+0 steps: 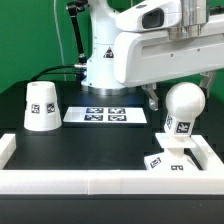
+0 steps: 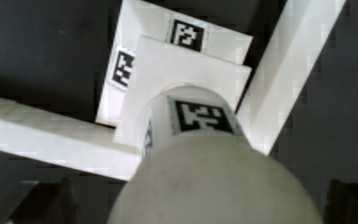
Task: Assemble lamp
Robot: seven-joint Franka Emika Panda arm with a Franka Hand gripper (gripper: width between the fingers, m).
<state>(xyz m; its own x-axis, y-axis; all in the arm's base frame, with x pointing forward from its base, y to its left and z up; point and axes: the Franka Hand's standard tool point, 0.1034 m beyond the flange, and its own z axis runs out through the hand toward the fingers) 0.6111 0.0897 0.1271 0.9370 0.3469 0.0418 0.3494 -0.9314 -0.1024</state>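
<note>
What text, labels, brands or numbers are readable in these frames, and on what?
No words, numbers or brand names can be read in either view.
Apart from a triangular warning sign on the robot's base, the only signs are square black-and-white tags, which are patterns and not text: on the shade, bulb, base and marker board.

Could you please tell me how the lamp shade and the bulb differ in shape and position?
The shade is a truncated cone; the bulb is round on a neck. The shade stands on the table alone, the bulb on the base. Both are white, upright, tagged.
</note>
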